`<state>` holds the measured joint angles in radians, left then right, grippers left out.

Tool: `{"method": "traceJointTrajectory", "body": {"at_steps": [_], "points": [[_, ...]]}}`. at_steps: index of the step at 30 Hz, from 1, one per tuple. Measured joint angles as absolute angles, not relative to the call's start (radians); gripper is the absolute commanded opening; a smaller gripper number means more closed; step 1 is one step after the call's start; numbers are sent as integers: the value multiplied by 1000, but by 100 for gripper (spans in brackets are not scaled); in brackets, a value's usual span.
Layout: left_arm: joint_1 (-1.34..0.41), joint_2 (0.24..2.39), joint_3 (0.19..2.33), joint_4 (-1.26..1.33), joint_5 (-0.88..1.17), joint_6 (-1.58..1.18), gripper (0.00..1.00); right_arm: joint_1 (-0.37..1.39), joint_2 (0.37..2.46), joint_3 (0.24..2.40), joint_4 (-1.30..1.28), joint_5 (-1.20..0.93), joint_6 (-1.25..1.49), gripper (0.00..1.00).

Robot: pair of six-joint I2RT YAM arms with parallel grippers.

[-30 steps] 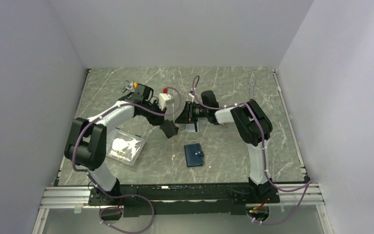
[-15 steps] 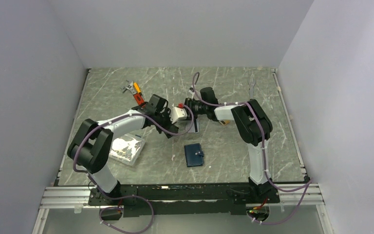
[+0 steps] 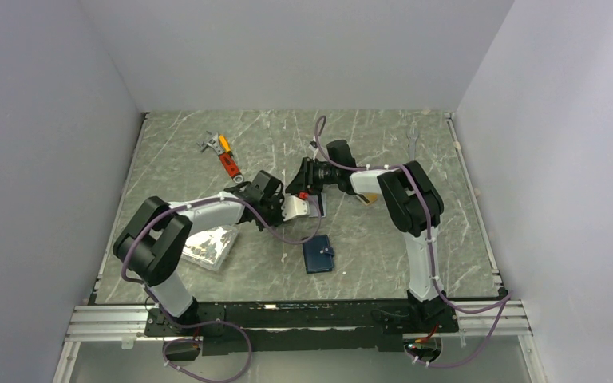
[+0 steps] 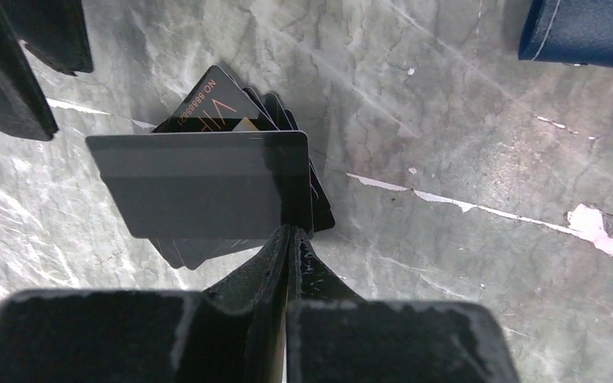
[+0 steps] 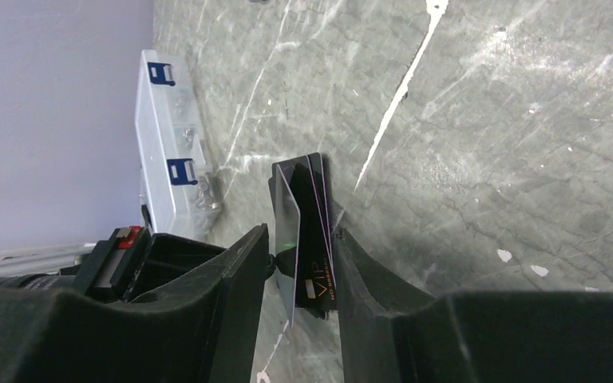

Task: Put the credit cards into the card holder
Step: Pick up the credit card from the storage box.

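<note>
What changed: within the last second the left arm comes down a little at the centre and turns its wrist, and now works at the cards.
Left gripper (image 4: 290,235): fingers pressed together with only a hairline seam between them. The tips sit against one long edge of the silver-grey card (image 4: 199,187), near its corner, and nothing shows nipped in the seam.
Right gripper (image 5: 303,233): it keeps roughly its place on the far side of the cards. Its fingers stand parted with the fan showing in the gap, but I cannot tell whether they press on it.
Credit cards (image 4: 207,159): a loose fan at the table's centre. The silver-grey one is on top and a black card (image 4: 215,92) lettered VIP lies under it, with further edges too overlapped to count. From the right wrist, the top card tilts away from the rest.
Card holder (image 3: 318,254): just near of the fan and apart from it, folded shut with the tab across — same spot as a second ago.
Clear plastic box (image 3: 207,246): left of the holder, beside the left forearm.
Meaning for the task: both arms now attend to the stack, and I judge they are separating the top card. No card is in yet and the holder is unopened — early days.
</note>
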<state>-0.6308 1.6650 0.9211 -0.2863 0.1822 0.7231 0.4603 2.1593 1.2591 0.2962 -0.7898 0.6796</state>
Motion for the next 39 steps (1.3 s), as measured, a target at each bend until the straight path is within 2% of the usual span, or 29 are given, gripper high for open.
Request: {"method": "traceJointTrajectory", "body": {"at_steps": [5, 23, 26, 32, 39], "points": [[-655, 1665, 920, -273, 152, 741, 5, 461, 2162, 1259, 283, -795, 678, 43], [-683, 1665, 903, -246, 112, 784, 3, 513, 2183, 1259, 278, -838, 669, 40], [-684, 1665, 902, -245, 107, 793, 2, 516, 2185, 1259, 278, -839, 665, 37], [-685, 1665, 901, -244, 103, 802, 1, 519, 2186, 1259, 279, -840, 665, 19], [-685, 1665, 901, -244, 99, 806, 0, 533, 2189, 1242, 299, -851, 682, 20]]}}
